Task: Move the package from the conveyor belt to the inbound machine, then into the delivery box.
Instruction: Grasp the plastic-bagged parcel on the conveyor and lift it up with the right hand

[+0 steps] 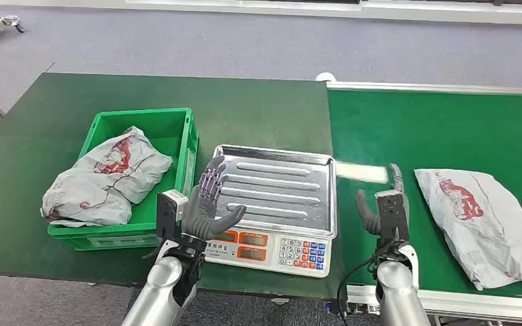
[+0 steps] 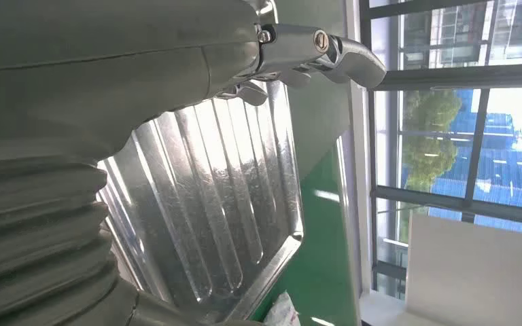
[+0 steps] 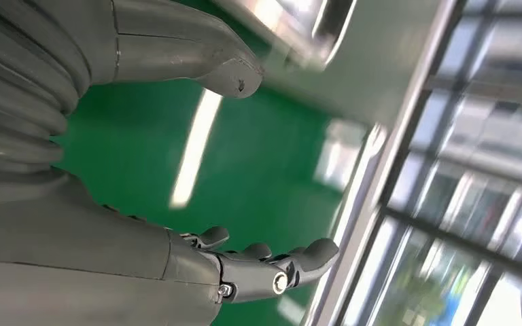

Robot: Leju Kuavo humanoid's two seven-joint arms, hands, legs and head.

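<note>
Leftmost, a green plastic crate [image 1: 187,146] holds a grey plastic mailer bag [image 1: 109,178]. Beside it, the left robot hand [image 1: 209,202] hovers open over the ribbed steel scale tray [image 1: 292,193]. Right of that, the right robot hand [image 1: 380,204] is open above the green conveyor belt [image 1: 435,129], near a grey package [image 1: 486,221] lying on the belt.

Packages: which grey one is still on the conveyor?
The flat package right of the right hand; the other package sits crumpled in the green crate.
</note>
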